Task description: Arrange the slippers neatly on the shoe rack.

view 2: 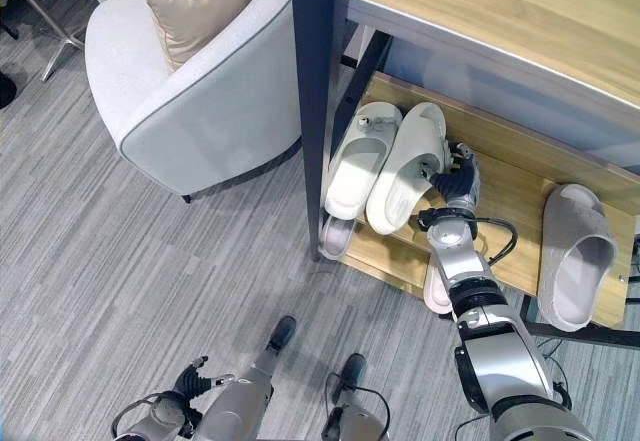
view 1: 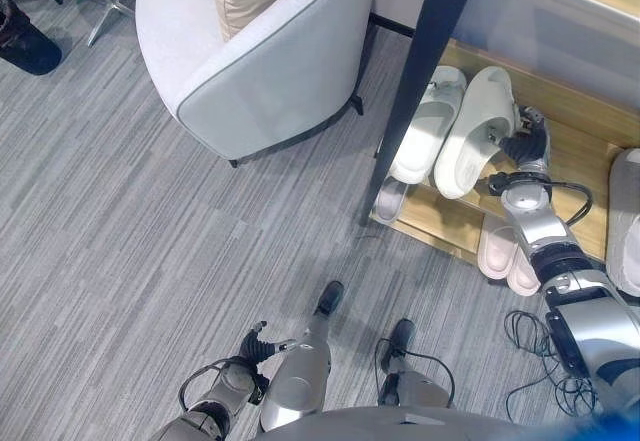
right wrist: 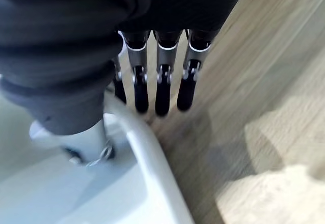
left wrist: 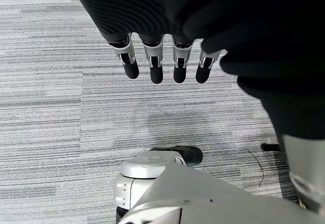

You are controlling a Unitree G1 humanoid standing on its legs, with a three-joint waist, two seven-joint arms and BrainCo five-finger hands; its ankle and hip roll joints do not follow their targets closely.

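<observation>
Two white slippers lie side by side, toes to the back, on the wooden shoe rack shelf (view 2: 510,201): the left one (view 1: 425,126) and the right one (view 1: 475,131). My right hand (view 1: 527,147) is against the right slipper's outer edge. Its fingers (right wrist: 160,87) point forward, nearly level, along the rim of that slipper (right wrist: 101,193) over the wood, and the thumb reaches over the rim; the hand is open. A grey slipper (view 2: 575,251) lies alone at the right end of the same shelf. My left hand (view 1: 255,346) hangs low over the carpet with its fingers (left wrist: 155,64) straight, holding nothing.
A pair of pink slippers (view 1: 505,251) and another pale slipper (view 2: 337,236) sit on the lower shelf. The rack's black post (view 1: 420,71) stands left of the white pair, under a wooden top (view 2: 480,11). A light grey armchair (view 1: 260,61) with a beige cushion stands to the left.
</observation>
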